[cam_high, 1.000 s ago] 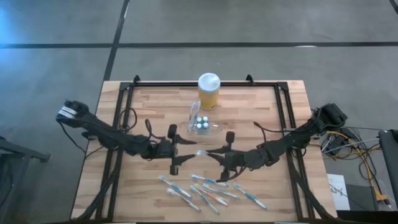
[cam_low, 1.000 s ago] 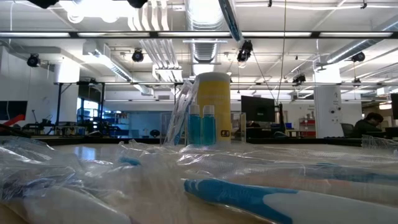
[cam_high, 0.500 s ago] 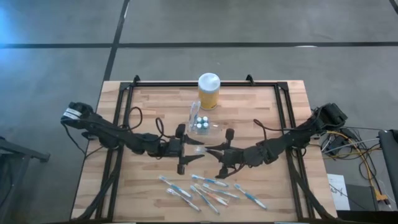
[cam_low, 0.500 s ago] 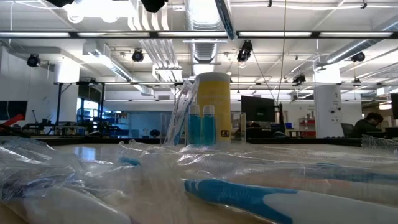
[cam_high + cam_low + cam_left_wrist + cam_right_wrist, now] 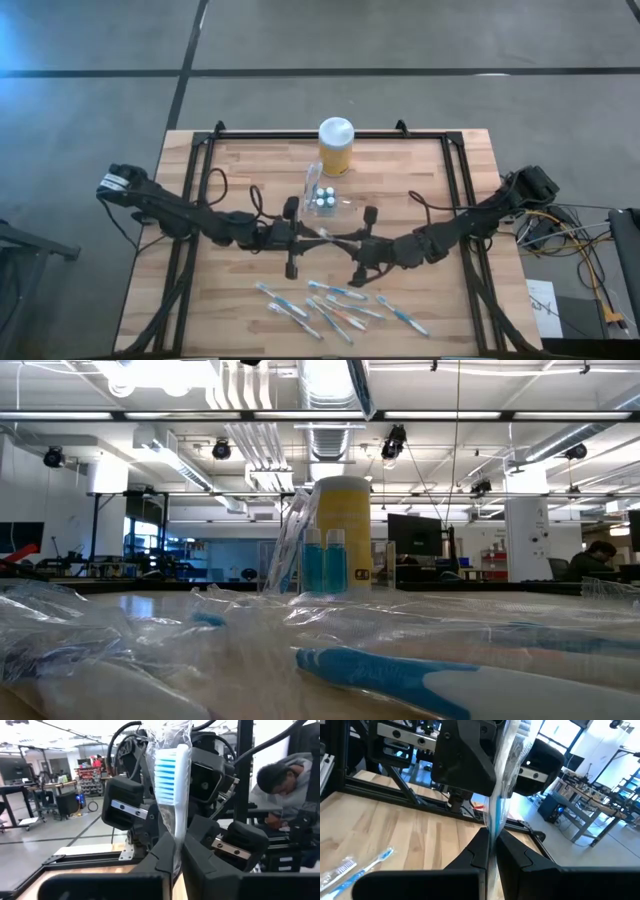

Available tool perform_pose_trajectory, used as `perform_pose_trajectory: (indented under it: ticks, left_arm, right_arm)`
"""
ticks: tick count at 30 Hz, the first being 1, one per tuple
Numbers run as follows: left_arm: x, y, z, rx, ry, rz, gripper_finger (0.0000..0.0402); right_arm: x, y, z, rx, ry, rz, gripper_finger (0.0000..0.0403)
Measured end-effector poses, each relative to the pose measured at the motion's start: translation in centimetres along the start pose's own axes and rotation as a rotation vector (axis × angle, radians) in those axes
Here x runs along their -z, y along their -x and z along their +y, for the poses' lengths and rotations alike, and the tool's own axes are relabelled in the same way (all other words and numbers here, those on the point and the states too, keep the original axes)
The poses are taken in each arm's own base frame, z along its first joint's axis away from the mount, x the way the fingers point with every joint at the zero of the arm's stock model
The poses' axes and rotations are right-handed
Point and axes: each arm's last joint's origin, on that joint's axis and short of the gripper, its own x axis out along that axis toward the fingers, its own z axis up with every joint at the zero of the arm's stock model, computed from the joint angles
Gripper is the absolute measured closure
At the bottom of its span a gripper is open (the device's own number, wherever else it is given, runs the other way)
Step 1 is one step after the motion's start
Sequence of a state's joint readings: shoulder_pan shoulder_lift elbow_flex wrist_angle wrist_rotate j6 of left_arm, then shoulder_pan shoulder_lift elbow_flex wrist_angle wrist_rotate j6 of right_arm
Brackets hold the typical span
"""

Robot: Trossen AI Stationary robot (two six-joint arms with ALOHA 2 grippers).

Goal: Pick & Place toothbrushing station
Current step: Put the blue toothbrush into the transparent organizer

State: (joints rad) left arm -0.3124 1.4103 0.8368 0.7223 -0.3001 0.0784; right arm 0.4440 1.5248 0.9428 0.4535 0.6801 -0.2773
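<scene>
A white toothbrush with blue bristles [image 5: 169,775], in a clear wrapper, hangs above the table's middle [image 5: 325,236] between my two grippers. My left gripper [image 5: 303,237] is shut on one end and my right gripper [image 5: 347,243] on the other. The toothbrushing station, a small see-through holder [image 5: 320,196] with white-capped blue tubes [image 5: 323,560], stands on its base on the wood beyond them. Each wrist view shows the other arm's gripper close behind the brush. My left gripper pinches the wrapped brush just below its bristled head [image 5: 176,837] between its two fingers, coming level from the table's left. The head stands out past the fingertips, clear of the table. My right gripper pinches the wrapped blue handle part [image 5: 494,822] between its two fingers, coming level from the table's right. The wrapper bunches out beyond its fingertips, and the brush is clear of the wood.
A yellow jar with a white lid [image 5: 336,146] stands behind the holder at the far edge. Several wrapped toothbrushes [image 5: 335,305] lie loose near the table's front edge, filling the low view's foreground [image 5: 400,675]. A person sits beyond the table [image 5: 282,785].
My left gripper has gone toward the table's right, up to the toothbrush that my right gripper holds, and has taken hold of its head end. My right gripper and the brush have kept nearly still.
</scene>
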Motion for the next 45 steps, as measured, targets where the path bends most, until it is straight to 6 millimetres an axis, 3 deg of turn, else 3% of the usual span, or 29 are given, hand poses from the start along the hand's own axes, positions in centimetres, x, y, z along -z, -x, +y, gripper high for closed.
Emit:
perform_pose_trajectory:
  ticks: [6,17,23,28,36,42,45]
  left_arm:
    - [-1.0,-0.6,0.0,0.014,-0.032,0.029,0.039]
    - [-1.6,-0.5,1.4,-0.021,-0.047,0.028,0.0391]
    - [-2.0,-0.4,2.8,-0.065,-0.091,0.026,0.0391]
    - [-1.2,-0.3,6.0,-0.057,-0.054,0.05,0.0392]
    - [3.4,-1.8,11.9,-0.096,0.032,0.139,0.0392]
    - [6.6,-4.6,13.7,-0.096,0.045,0.202,0.0392]
    - [8.3,-6.1,14.3,-0.117,0.043,0.236,0.0392]
  right_arm:
    - [0.0,0.0,0.0,-0.006,-0.031,-0.003,0.0377]
    - [0.4,0.7,-0.5,0.098,-0.046,0.097,0.0241]
    - [0.7,2.8,-0.8,0.076,-0.107,0.189,0.0213]
    - [1.6,4.6,-0.3,0.047,-0.115,0.243,0.0227]
    - [3.3,6.0,0.5,0.008,-0.084,0.242,0.0314]
    - [5.1,6.2,0.7,0.008,-0.077,0.254,0.0386]
    - [5.4,6.4,0.6,0.008,-0.081,0.248,0.0393]
